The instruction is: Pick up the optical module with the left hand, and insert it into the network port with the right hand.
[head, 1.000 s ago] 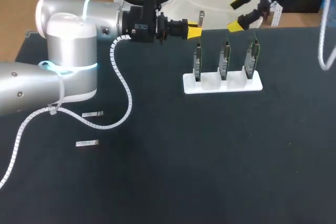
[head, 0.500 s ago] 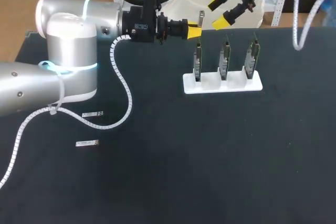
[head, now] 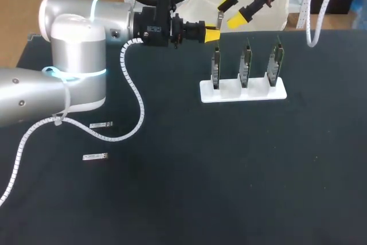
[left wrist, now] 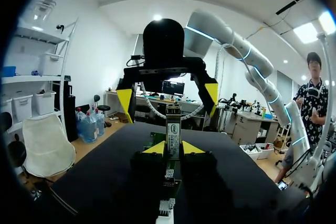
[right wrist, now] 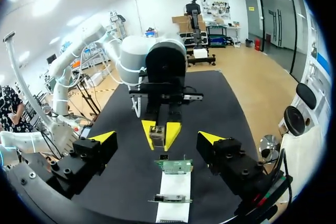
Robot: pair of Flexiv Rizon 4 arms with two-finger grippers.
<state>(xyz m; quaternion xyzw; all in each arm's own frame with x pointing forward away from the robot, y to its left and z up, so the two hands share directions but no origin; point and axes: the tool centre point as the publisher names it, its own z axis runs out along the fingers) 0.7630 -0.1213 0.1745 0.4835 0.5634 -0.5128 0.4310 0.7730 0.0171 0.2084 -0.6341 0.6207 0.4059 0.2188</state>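
Left gripper (head: pixel 213 32): pinching the module (head: pixel 219 19), held above the table's far edge.
Right gripper (head: pixel 230 13): spread, facing the left one, fingers flanking the module without touching it.
Rack (head: pixel 242 90): near the far edge, three boards upright.
Spare modules (head: pixel 100 125): two, near the left edge.

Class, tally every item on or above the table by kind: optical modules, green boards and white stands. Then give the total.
optical module: 3
green board: 3
white stand: 1
Total: 7
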